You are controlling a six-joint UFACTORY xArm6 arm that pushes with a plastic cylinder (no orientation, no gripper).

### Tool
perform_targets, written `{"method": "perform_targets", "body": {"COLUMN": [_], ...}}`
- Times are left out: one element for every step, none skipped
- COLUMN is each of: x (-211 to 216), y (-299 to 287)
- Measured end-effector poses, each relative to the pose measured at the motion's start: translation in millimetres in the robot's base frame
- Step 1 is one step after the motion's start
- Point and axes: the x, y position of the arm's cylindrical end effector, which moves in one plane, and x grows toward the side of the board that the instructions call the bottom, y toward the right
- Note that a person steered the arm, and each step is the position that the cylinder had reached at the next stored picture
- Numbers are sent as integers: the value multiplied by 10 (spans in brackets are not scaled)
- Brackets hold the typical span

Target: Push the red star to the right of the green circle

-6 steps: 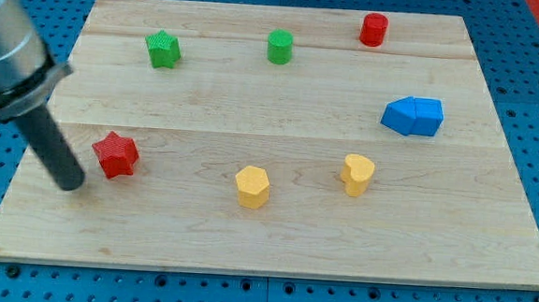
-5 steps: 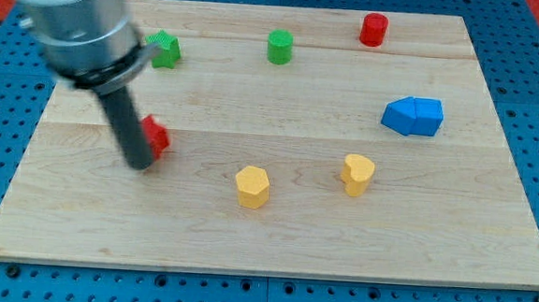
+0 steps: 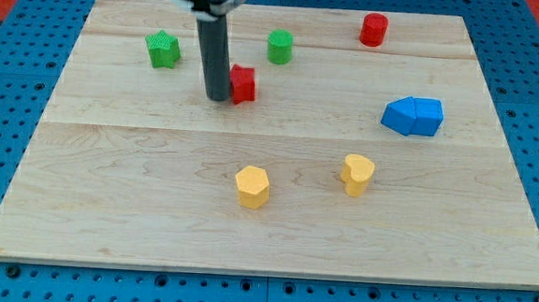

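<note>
The dark rod's tip [image 3: 218, 97] touches the left side of the red star block [image 3: 244, 84]. Just above and to the view's right of the star stands the green circle block [image 3: 280, 47], close by. Bare wood of the wooden board [image 3: 490, 230] lies right of the circle up to the red cylinder block [image 3: 374, 29]. The blue block [image 3: 413, 116] sits lower right, well apart.

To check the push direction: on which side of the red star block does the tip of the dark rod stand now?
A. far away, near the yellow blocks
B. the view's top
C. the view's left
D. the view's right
C: my tip sits against the view's left side of the red star block.
</note>
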Motion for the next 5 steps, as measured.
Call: {"method": "perform_targets", "body": {"x": [-112, -112, -128, -376, -672], "y": [160, 590, 1117, 1556, 1749]}}
